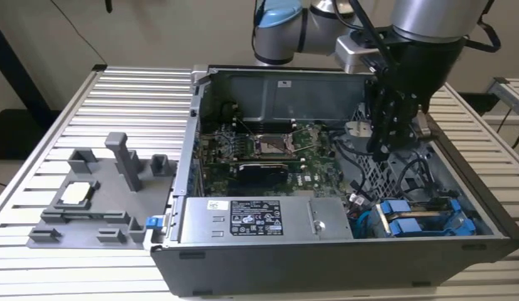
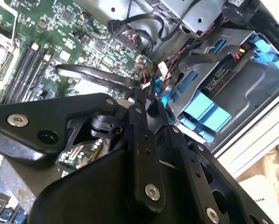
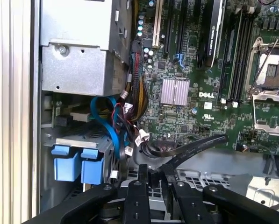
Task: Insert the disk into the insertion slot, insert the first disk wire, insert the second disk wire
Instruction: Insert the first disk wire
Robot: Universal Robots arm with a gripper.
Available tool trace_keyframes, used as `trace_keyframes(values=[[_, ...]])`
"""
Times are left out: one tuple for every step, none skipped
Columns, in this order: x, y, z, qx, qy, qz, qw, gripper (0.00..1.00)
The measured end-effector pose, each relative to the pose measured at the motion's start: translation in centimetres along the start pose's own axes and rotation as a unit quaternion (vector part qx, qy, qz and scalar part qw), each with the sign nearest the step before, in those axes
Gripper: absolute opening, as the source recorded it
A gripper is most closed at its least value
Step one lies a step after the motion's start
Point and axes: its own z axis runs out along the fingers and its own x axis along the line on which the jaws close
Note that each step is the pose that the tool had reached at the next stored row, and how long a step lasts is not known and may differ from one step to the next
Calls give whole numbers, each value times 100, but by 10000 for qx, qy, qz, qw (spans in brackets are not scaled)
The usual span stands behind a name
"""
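Black flat wire between the fingers, gripper part open in both wrist views, exterior view adding grey fixture

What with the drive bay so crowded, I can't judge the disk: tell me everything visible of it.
The disk sits in the metal bay at the case's corner, on the exterior view's right of the grey power supply. Mostly its bright blue plastic carrier shows: two squarish tab ends side by side. Its metal body is largely hidden. Dark cables run close by; whether any is plugged in cannot be told. The gripper hangs apart from it.
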Motion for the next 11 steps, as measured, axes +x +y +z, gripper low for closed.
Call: trace_keyframes(values=[[0, 9, -1, 13, 3, 1, 10000, 27], [0, 14, -5, 22, 8, 1, 10000, 27], [-1, 18, -7, 30, 15, 0, 10000, 27], [-2, 22, -8, 36, 22, 0, 10000, 27], [-2, 25, -9, 43, 32, 0, 10000, 27], [-3, 28, -11, 50, 51, -2, 10000, 27], [-3, 30, -14, 58, 73, -3, 10000, 27], [-3, 31, -18, 63, 96, -5, 9999, 27], [-3, 34, -19, 76, 112, -5, 9999, 27], [-4, 39, -19, 90, 126, -6, 9999, 27], [-6, 47, -20, 109, 147, -6, 9998, 27]])
